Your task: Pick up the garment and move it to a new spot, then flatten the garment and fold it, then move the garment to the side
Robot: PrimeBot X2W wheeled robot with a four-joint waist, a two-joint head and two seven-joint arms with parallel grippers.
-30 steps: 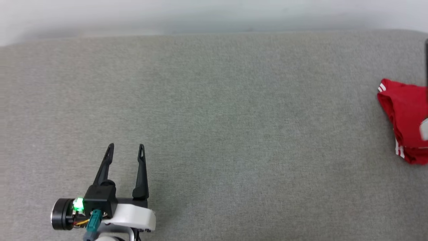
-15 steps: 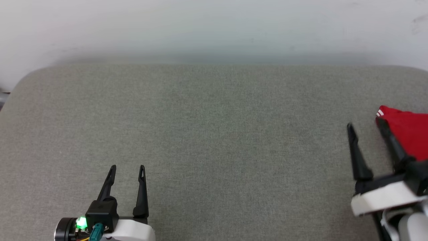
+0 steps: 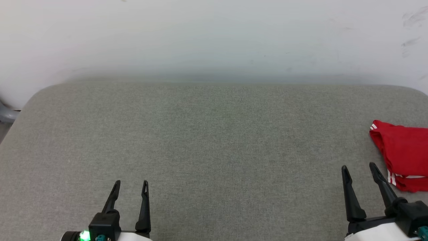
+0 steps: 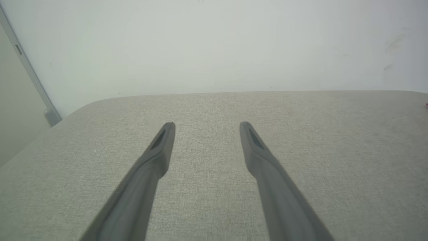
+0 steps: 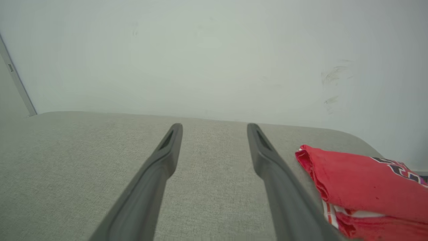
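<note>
Now, garment (image 3: pixel 401 152): a red bundle in several layers lies at the far right of the grey pad (image 3: pixel 214 140), cut off by the head view's right edge. White stripes show on its near hem, and the right wrist view catches black print on top.
Right gripper (image 3: pixel 357 166): the fingers are apart with nothing between them. The outer finger looks just beside the striped hem in the head view, but it is well above the cloth and does not touch.
Left gripper (image 3: pixel 131 182): the fingers are spread and empty, well away across the pad.
Risk, snag: if you lower the right arm and then swing it outward, that outer finger could catch the hem and drag the layers loose.
Risk, edge: the bundle sits close to the pad's right side, so a push from the left could send it over.
Risk, partial grab: if you pinch only the top layer, the rest will probably unroll as you lift.
Risk, sight: part of the cloth lies outside the head view, so check the wrist view before you commit.
Containers: none to note. The garment rests directly on the fabric and is inside nothing.
Backdrop: a pale wall (image 3: pixel 214 33) rises behind the pad.
</note>
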